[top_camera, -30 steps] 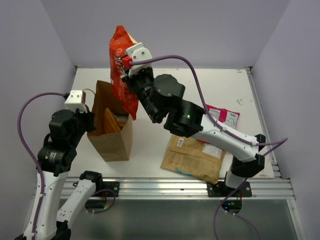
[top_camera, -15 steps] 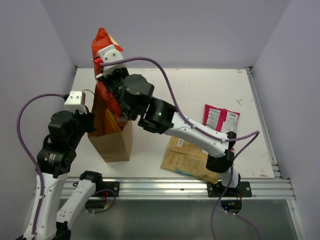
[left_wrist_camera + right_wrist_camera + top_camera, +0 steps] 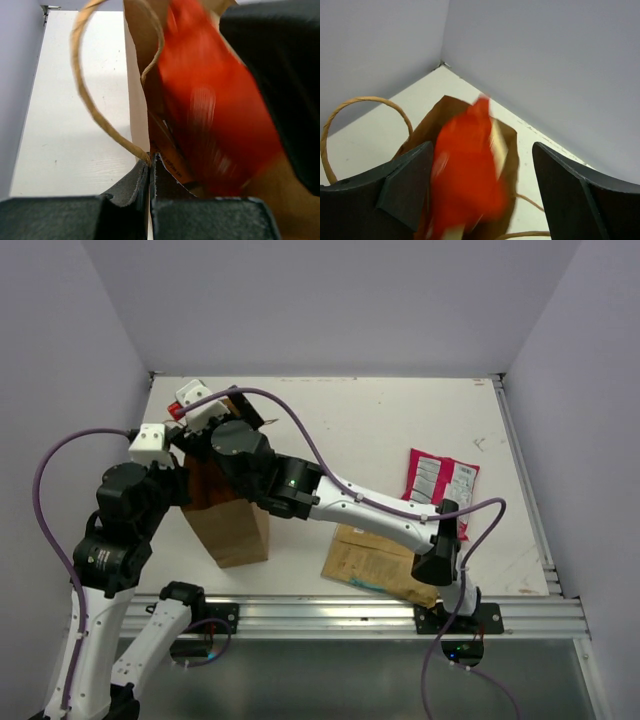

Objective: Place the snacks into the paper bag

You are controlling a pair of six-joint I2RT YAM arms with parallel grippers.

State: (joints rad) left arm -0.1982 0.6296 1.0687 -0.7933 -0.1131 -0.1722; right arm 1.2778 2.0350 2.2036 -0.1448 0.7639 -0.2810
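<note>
The brown paper bag [image 3: 235, 525] stands upright at the left of the table. My left gripper [image 3: 183, 462] is shut on the bag's left rim [image 3: 151, 159], beside its twine handle [image 3: 80, 90]. My right gripper [image 3: 207, 422] hangs over the bag mouth, open, with its fingers [image 3: 405, 185] spread wide. A red snack packet [image 3: 470, 185], blurred, is loose between them and partly inside the bag [image 3: 507, 145]; the left wrist view shows the red packet [image 3: 215, 125] inside the bag too. A magenta packet [image 3: 440, 478] and a larger tan packet [image 3: 385, 560] lie flat on the table at the right.
The right arm [image 3: 350, 502] stretches across the table from its base [image 3: 450, 615] to the bag. The back wall and left wall close in the table [image 3: 400, 420] near the bag.
My right gripper has swung left and down over the bag mouth with the red packet, then opened; the packet has left the fingers and dropped into the bag. The left gripper has kept still.
</note>
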